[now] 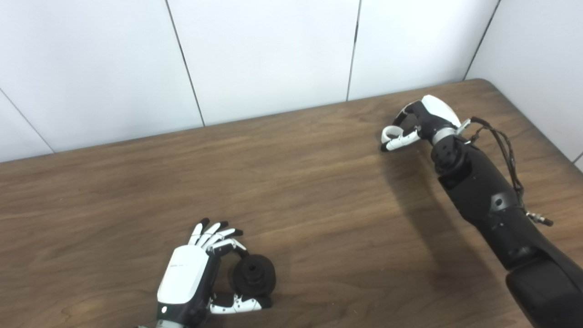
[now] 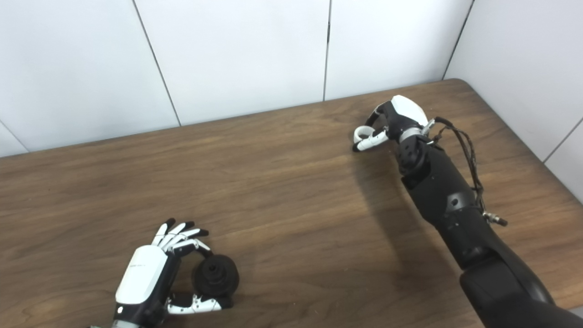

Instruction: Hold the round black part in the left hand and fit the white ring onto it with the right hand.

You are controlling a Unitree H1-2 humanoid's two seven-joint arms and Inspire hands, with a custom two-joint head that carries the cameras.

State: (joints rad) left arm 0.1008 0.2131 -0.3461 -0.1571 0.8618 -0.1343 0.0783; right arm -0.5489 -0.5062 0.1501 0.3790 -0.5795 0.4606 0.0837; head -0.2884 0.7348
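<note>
1. At the lower left of the frame, the left robot hand (image 1: 189,278) has thumb and fingers closed around the round black part (image 1: 253,274), low over the wooden worktop (image 1: 319,218)
2. At the upper right, the right robot hand (image 1: 421,120) is pinched on the white ring (image 1: 391,133); whether the ring is lifted clear of the worktop cannot be told
3. Both pieces look gripped, so picking up seems done
4. The two are well apart; bringing them together and seating the ring on the part remains
</note>
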